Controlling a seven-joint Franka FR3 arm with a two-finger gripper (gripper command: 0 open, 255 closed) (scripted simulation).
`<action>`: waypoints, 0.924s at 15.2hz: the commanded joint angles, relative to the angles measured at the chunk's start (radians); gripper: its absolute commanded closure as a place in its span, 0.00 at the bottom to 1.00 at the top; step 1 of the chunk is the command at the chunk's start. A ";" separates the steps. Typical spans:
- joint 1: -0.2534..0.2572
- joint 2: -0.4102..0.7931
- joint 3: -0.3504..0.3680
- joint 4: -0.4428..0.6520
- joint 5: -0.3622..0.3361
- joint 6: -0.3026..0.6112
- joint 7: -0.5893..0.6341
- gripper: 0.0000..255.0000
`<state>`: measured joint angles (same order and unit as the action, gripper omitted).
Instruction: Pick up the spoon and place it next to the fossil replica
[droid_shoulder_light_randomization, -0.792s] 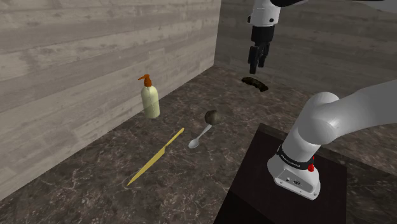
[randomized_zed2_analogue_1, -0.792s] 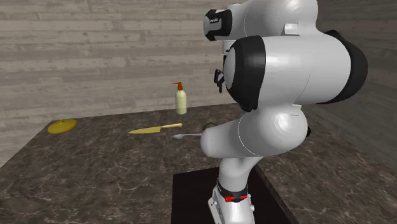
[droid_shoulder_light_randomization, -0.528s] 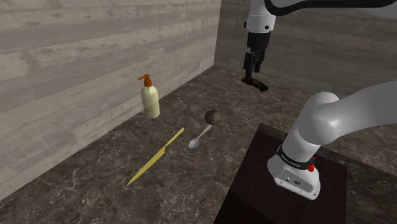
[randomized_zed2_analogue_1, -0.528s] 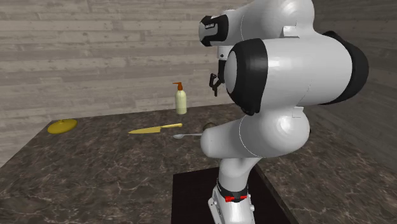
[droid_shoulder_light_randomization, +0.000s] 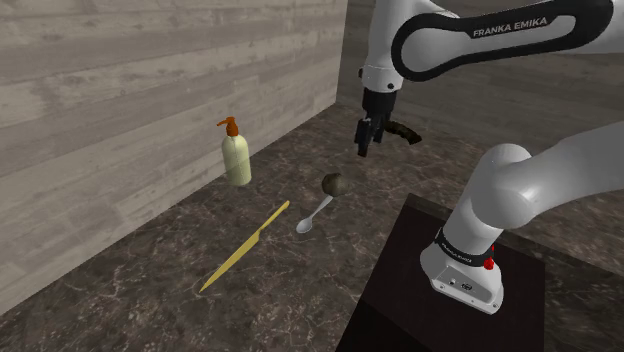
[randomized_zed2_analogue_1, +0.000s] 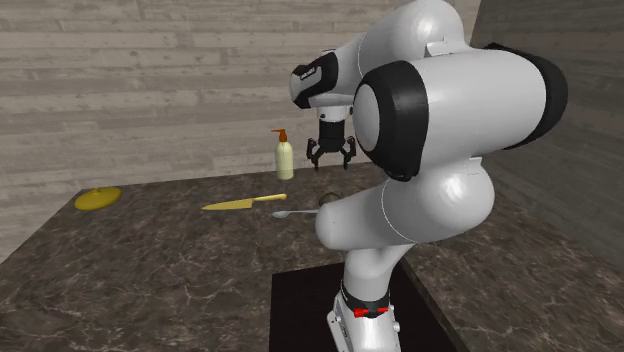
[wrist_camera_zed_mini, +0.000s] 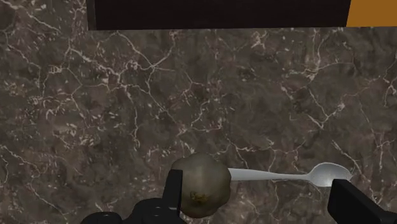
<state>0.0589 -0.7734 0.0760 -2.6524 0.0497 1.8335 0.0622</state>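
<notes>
So, the slim silver metal spoon (droid_shoulder_light_randomization: 313, 215) was seen lying flat on the dark brown marble-look counter (droid_shoulder_light_randomization: 150, 290), roughly mid-counter. Its handle tip was tucked right against a round olive-brown lump (droid_shoulder_light_randomization: 333, 184), and its bowl was pointed toward the near side and the shoulder view's left. The all-black two-finger gripper (droid_shoulder_light_randomization: 364, 146) was hung in the air above the counter, a bit farther back than that pair, with its fingers spread wide and nothing caught between them. Just to its right in the shoulder view, a dark brown curved piece (droid_shoulder_light_randomization: 403, 129) was laid on the counter, well apart from the spoon. A pale yellow pump bottle with an orange top (droid_shoulder_light_randomization: 236, 155) was stood upright near the grey wood-plank wall (droid_shoulder_light_randomization: 120, 100). A long yellow knife (droid_shoulder_light_randomization: 245, 247) was laid left of the spoon, and a flat yellow disc (randomized_zed2_analogue_1: 97, 198) was spotted at the counter's left end in the second exterior view.
</notes>
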 joint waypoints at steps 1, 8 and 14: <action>0.023 0.021 0.040 -0.034 0.026 0.079 0.038 0.00; 0.074 0.190 0.173 -0.097 0.081 0.382 0.152 0.00; 0.070 0.414 0.304 -0.080 0.051 0.645 0.287 0.00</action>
<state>0.1331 -0.3992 0.3578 -2.7367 0.1117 2.4313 0.3243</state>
